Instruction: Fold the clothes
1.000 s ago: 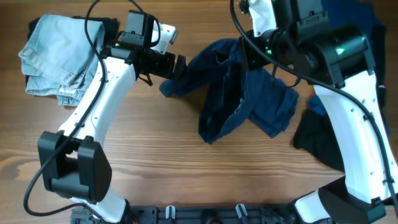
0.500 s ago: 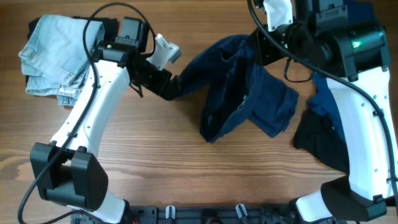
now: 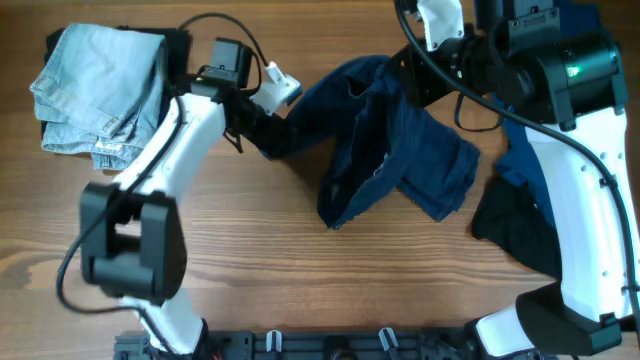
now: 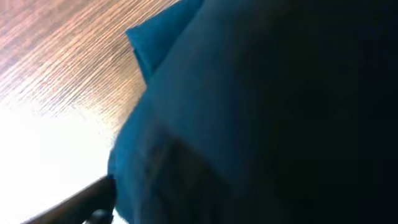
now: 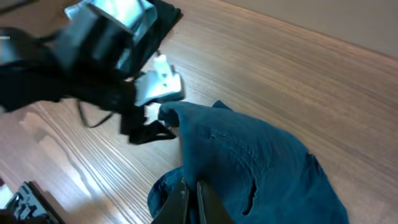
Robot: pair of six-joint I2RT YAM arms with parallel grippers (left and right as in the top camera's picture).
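Observation:
A dark blue denim garment (image 3: 385, 150) lies crumpled and partly lifted at the table's centre. My left gripper (image 3: 274, 136) is closing at its left edge, and blue cloth (image 4: 261, 124) fills the left wrist view, with one dark finger showing at the lower left. My right gripper (image 3: 411, 86) is shut on the garment's upper part. In the right wrist view its fingers (image 5: 191, 198) pinch a fold of the blue cloth (image 5: 255, 162) and hold it above the wood. My left arm shows there at the upper left.
A folded light blue pair of jeans (image 3: 90, 85) lies on dark cloth at the far left. A black garment (image 3: 515, 230) and a blue piece (image 3: 515, 165) lie at the right beside the right arm's base. Bare wooden table (image 3: 300, 270) fills the front.
My left gripper has moved down and toward the garment, with its wrist turned, and is closing at the garment's left edge. My right gripper has stayed in place with the cloth.

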